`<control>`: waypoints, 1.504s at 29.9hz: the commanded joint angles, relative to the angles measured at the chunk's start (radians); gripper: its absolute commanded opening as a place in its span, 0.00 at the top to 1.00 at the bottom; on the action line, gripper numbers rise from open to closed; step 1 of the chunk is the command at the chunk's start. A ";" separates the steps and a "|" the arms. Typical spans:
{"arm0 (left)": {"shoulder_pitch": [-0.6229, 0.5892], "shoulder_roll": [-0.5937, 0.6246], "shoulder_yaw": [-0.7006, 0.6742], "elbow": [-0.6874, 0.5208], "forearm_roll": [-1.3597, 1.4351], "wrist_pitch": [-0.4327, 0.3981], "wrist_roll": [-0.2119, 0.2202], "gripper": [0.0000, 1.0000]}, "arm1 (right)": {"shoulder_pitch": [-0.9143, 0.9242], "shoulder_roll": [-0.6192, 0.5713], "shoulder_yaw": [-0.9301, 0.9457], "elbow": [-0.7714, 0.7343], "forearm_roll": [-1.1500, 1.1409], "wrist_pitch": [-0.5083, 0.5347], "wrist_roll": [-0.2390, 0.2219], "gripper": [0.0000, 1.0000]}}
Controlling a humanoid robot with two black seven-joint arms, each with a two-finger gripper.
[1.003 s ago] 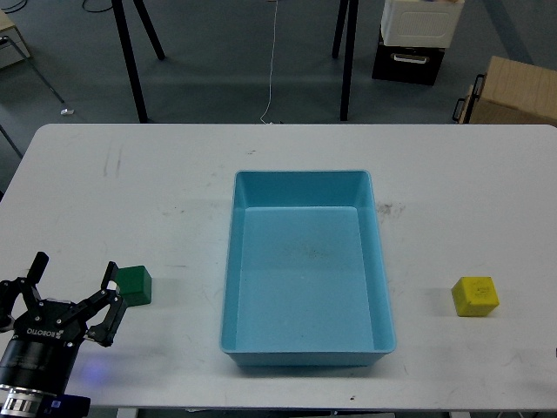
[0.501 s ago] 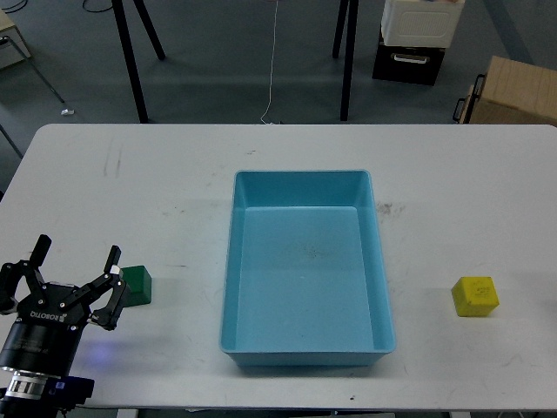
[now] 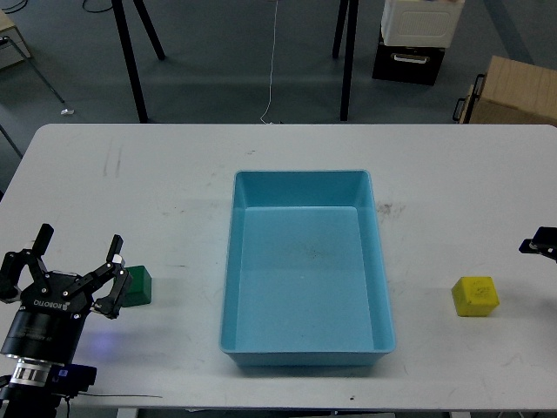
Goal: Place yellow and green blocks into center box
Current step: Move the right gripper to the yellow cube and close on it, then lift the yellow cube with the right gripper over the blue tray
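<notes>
Approach step for green block (image 3: 135, 285), left of box (image 3: 305, 178). My left gripper (image 3: 77, 270) spread, beside it, not yet around. Yellow block (image 3: 475, 296) right of box; right gripper (image 3: 540, 245) barely in view, cannot tell. Box empty. Next: straddle green, pinch.

My left gripper (image 3: 77, 248): black, two slim fingers with black tips, white lettering on body, silver ring below, blue glow at wrist. My right gripper (image 3: 541, 246): small black tip only.
</notes>
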 commanded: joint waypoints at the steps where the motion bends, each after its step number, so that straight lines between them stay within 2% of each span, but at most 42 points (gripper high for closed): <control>1: -0.002 -0.001 0.009 0.002 0.014 0.000 0.000 0.00 | 0.130 0.050 -0.167 -0.001 -0.050 0.015 -0.012 0.00; 15: -0.006 -0.002 0.049 0.036 0.014 0.000 -0.006 0.00 | 0.427 0.196 -0.471 -0.022 -0.070 0.013 -0.018 0.00; 22: -0.005 -0.016 0.049 0.045 0.016 0.000 -0.006 0.00 | 0.470 0.308 -0.556 -0.108 -0.072 0.005 -0.021 0.01; 25: -0.003 -0.016 0.049 0.056 0.014 0.000 -0.006 0.00 | 0.470 0.331 -0.563 -0.125 -0.073 0.002 -0.035 0.05; 26: -0.003 -0.016 0.049 0.059 0.014 0.000 -0.006 0.00 | 0.472 0.333 -0.565 -0.125 -0.073 0.004 -0.038 0.13; 27: -0.003 -0.016 0.049 0.062 0.016 0.000 -0.006 0.00 | 0.473 0.333 -0.565 -0.124 -0.073 0.004 -0.041 0.27; 29: -0.003 -0.016 0.049 0.064 0.014 0.000 -0.006 0.00 | 0.476 0.333 -0.567 -0.122 -0.075 0.007 -0.044 0.64; 33: -0.005 -0.016 0.051 0.065 0.016 0.000 -0.006 0.00 | 0.480 0.324 -0.565 -0.113 -0.076 -0.001 -0.049 0.98; 40: -0.006 -0.019 0.051 0.067 0.016 0.000 -0.005 0.00 | 0.573 0.233 -0.563 -0.012 -0.066 -0.008 -0.065 1.00; 45: -0.022 -0.034 0.067 0.067 0.030 0.000 -0.005 0.00 | 0.792 0.228 -0.573 0.031 0.081 -0.008 -0.072 1.00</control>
